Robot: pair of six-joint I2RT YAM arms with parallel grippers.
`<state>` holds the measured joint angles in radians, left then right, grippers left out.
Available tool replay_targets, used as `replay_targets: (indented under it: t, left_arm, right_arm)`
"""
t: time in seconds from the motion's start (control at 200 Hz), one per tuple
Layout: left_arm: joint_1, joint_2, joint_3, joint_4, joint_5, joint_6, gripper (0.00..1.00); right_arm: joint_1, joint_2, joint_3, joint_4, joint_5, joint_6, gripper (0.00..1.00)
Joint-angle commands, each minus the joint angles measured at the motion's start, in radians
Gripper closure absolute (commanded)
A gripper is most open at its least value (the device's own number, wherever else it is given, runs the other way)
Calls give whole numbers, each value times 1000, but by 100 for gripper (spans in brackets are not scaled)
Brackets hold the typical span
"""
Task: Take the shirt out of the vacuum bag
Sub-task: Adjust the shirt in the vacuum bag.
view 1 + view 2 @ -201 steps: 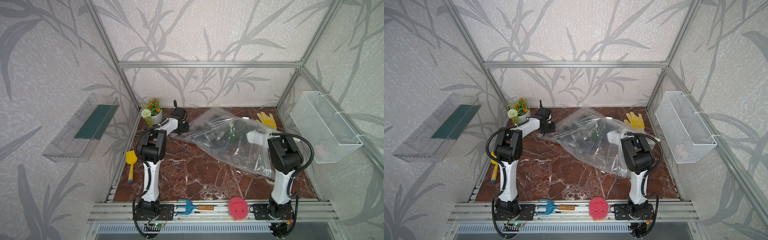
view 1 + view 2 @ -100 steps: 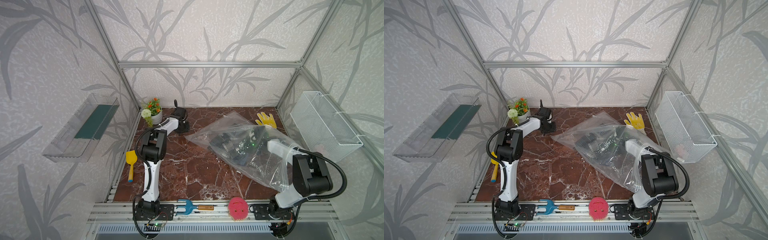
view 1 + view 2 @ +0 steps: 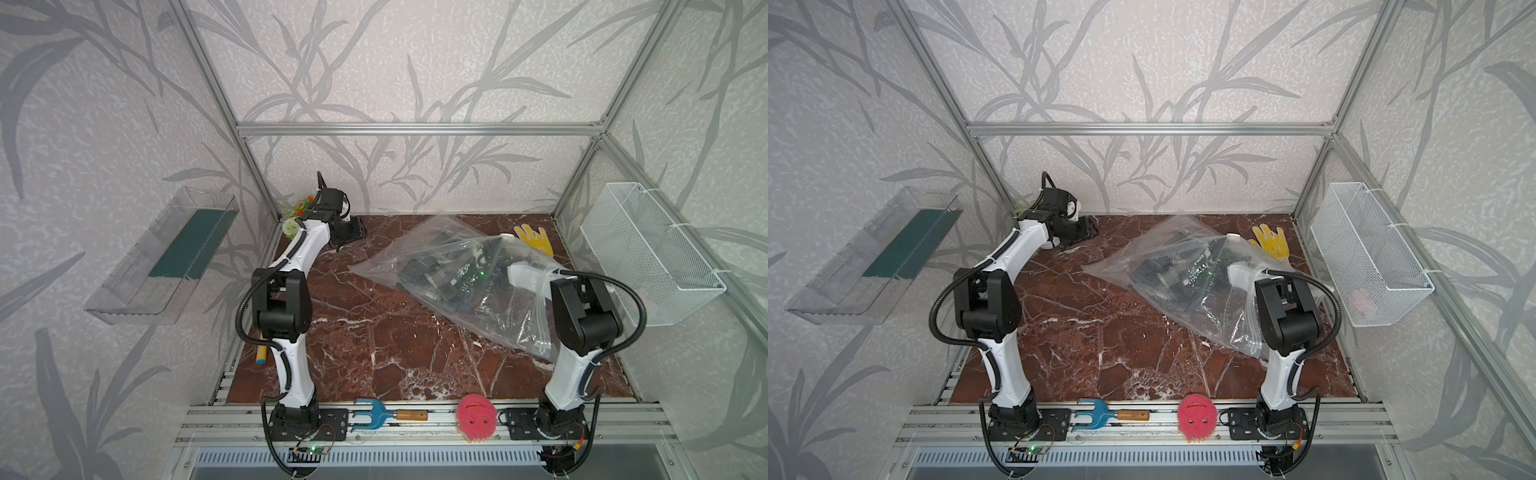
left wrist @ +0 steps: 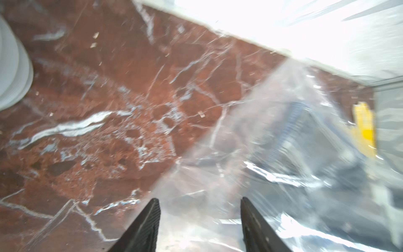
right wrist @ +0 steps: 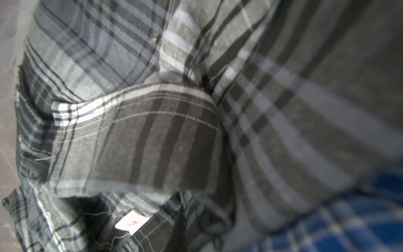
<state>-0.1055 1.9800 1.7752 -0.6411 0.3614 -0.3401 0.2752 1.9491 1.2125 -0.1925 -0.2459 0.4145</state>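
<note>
Pulling-out step: the right gripper [image 3: 484, 264], closed, is inside the vacuum bag [image 3: 415, 257] against the shirt [image 5: 152, 135]; whether it pinches the cloth is unclear. The left gripper [image 4: 199, 199], jaws apart and empty, should pin the bag.

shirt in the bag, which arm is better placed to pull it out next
Right. The right arm reaches inside the vacuum bag, its wrist camera filled by the plaid shirt. The left gripper sits outside the bag, jaws open.
</note>
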Motion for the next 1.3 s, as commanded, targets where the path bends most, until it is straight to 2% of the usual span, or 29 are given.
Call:
replay_targets:
  t: [0.0,0.2,0.32,0.5,0.775,1.005,1.295]
  left_arm:
    - [-17,10,-57,-23,64,-7,43]
    - [-14,58,-54,10,59,-11,44]
    - [-2,82,-35,37,46,-32,46]
    - [8,152,60,9,22,-26,47]
    - [18,269,159,-19,7,-44,48]
    - [18,284,87,-2,5,-45,49]
    - [16,288,23,12,4,-27,49]
  right_arm:
    - [55,132,144,44,-22,-24,100]
    - [116,344,461,-34,-81,-79,100]
    - [114,386,529,-88,-97,-142,100]
    - [100,377,506,-166,-88,-239,100]
    - [100,334,485,-270,-73,-240,100]
    - [157,317,455,-305,-20,-180,100]
    - [169,321,380,-216,-25,-71,100]
